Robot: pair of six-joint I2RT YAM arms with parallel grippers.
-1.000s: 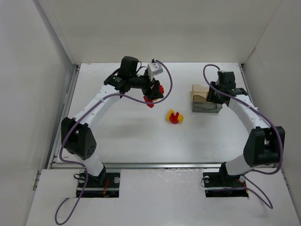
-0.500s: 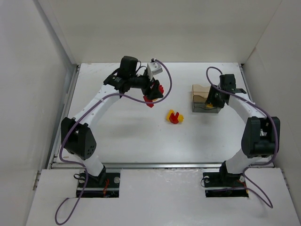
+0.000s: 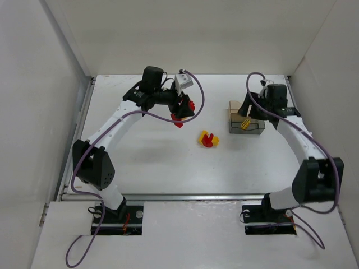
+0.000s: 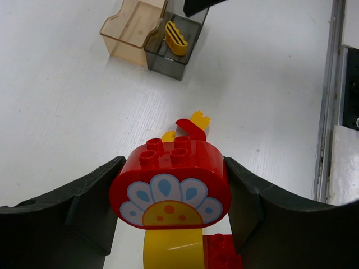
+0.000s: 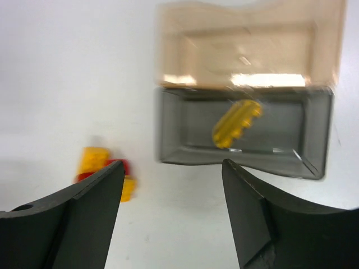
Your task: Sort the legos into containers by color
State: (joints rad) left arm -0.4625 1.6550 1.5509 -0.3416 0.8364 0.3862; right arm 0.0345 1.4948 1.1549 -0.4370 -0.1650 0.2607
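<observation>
– What's the room like, from the left?
– White walls (image 3: 185,33) box in a white table (image 3: 157,162) on three sides, and a metal rail (image 3: 185,196) runs along its near edge. Purple cables (image 3: 78,168) loop along both arms.

– And the left gripper (image 4: 171,188)?
– It is at the far middle-left of the table, clamped on a red flower brick (image 4: 170,185). A yellow piece (image 4: 168,252) and a small red brick (image 4: 221,255) are stuck below that brick.

– Anything loose on the surface?
– One red-and-yellow clump (image 3: 208,139) lies near the table's centre, well apart from both grippers.

– Further right?
– The beige tub (image 3: 236,106) and the grey tub (image 3: 253,131) stand touching, with the beige one on the far side. A yellow brick (image 5: 236,122) lies tilted inside the grey tub. I see nothing in the beige tub, though the right wrist view is blurred.

– The right gripper (image 5: 171,179)?
– It is above the tubs with its jaws spread wide and nothing between them.
</observation>
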